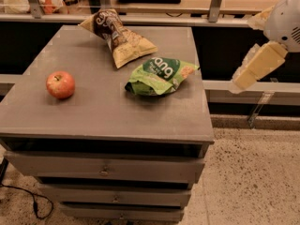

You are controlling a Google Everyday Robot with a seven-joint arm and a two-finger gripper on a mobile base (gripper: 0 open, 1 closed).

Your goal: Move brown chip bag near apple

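The brown chip bag (118,36) lies at the back of the grey cabinet top (93,111), dark brown end to the far left, tan end toward the middle. The red apple (60,84) sits at the left of the top, well apart from the bag. My gripper (255,67) hangs in the air off the right side of the cabinet, beyond the top's right edge, away from both things and holding nothing that I can see.
A green chip bag (160,75) lies right of centre, between my gripper and the brown bag. A wooden counter with metal posts (215,3) runs behind. Drawers (103,170) face front. A black cable (28,200) lies on the speckled floor at the left.
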